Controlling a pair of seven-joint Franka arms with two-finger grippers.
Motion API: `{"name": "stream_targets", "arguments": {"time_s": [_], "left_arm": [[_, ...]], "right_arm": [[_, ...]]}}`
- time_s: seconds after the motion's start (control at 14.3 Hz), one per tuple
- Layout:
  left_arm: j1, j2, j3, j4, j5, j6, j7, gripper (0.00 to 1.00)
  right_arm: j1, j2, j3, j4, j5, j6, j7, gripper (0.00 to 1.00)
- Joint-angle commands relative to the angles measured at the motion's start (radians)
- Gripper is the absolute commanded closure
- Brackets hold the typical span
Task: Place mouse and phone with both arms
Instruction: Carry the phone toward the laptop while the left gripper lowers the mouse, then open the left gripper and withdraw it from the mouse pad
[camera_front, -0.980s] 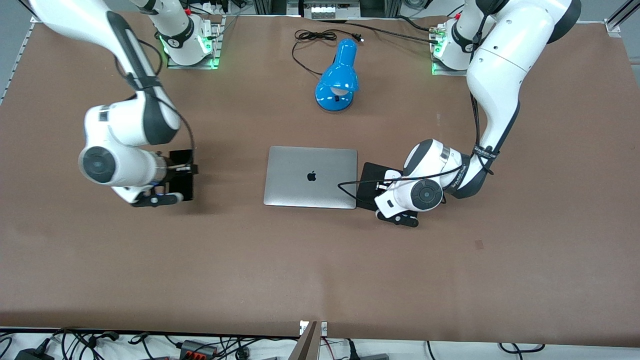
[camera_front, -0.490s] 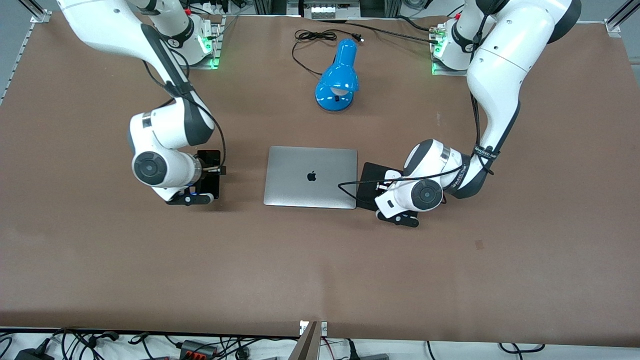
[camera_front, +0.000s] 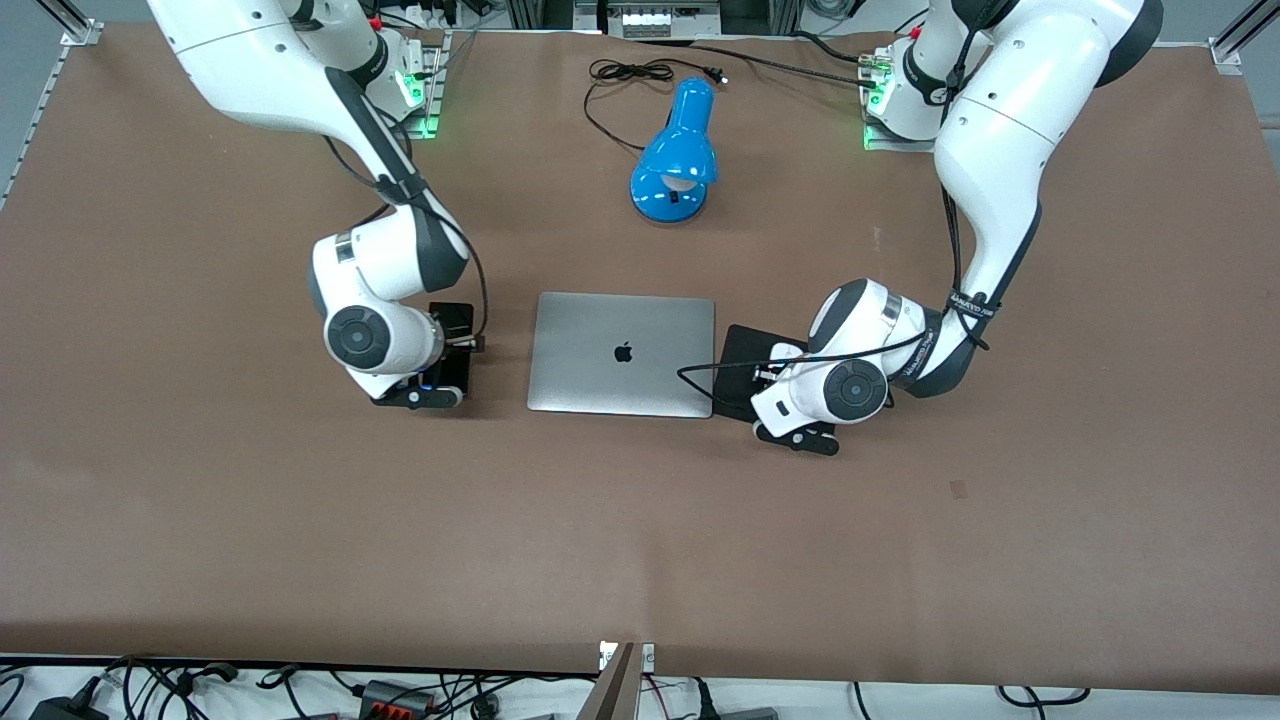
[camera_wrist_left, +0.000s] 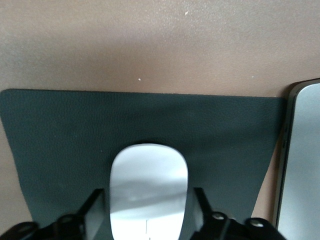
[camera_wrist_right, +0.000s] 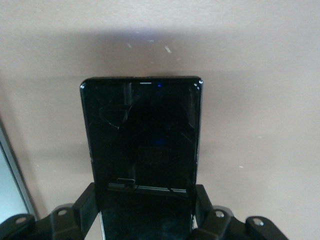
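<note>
The white mouse (camera_wrist_left: 148, 185) is between the fingers of my left gripper (camera_wrist_left: 146, 220), which is opening around it, low over the black mouse pad (camera_wrist_left: 60, 130). I cannot tell whether the mouse touches the pad. In the front view, the left gripper (camera_front: 775, 372) and the mouse (camera_front: 785, 350) are beside the laptop, toward the left arm's end. My right gripper (camera_wrist_right: 145, 215) is shut on the black phone (camera_wrist_right: 142, 135) and holds it flat, low over bare table. In the front view, the right gripper (camera_front: 445, 352) and phone (camera_front: 458, 320) are beside the laptop, toward the right arm's end.
A closed silver laptop (camera_front: 620, 352) lies mid-table between the two grippers; its edge shows in the left wrist view (camera_wrist_left: 302, 165). A blue desk lamp (camera_front: 678, 160) and its black cable (camera_front: 625, 75) lie farther from the front camera. The mouse pad (camera_front: 740, 350) touches the laptop's side.
My right arm has carried the phone across the table toward the laptop and now holds it close beside it. The left arm has not moved.
</note>
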Motion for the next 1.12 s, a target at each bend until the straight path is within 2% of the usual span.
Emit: {"name": "stream_targets", "arguments": {"time_s": [0.0, 0.14, 0.56, 0.63, 0.77, 0.91, 1.05], "left_arm": [[0.005, -0.022, 0.003, 0.009, 0.005, -0.025, -0.005, 0.0], [0.032, -0.087, 0.003, 0.016, 0.003, -0.097, -0.006, 0.0], [0.199, -0.382, 0.0, 0.032, -0.006, -0.329, 0.005, 0.0], [0.225, -0.415, 0.001, 0.062, -0.006, -0.364, 0.002, 0.0], [0.255, -0.475, 0.001, 0.139, -0.004, -0.563, 0.003, 0.0], [0.297, -0.478, 0.003, 0.278, 0.003, -0.77, 0.006, 0.0], [0.343, -0.478, 0.006, 0.319, 0.002, -0.848, -0.005, 0.0]], "right_arm": [[0.01, 0.002, -0.003, -0.007, 0.013, 0.021, 0.03, 0.76], [0.027, 0.002, -0.003, -0.009, 0.013, 0.021, 0.047, 0.76], [0.05, 0.004, -0.003, -0.007, 0.013, 0.026, 0.099, 0.76], [0.055, 0.006, -0.003, -0.009, 0.013, 0.037, 0.108, 0.76], [0.065, 0.016, -0.002, -0.007, 0.016, 0.054, 0.132, 0.76], [0.081, 0.027, -0.003, -0.007, 0.04, 0.081, 0.136, 0.76], [0.079, 0.03, -0.003, -0.009, 0.04, 0.081, 0.136, 0.76]]}}
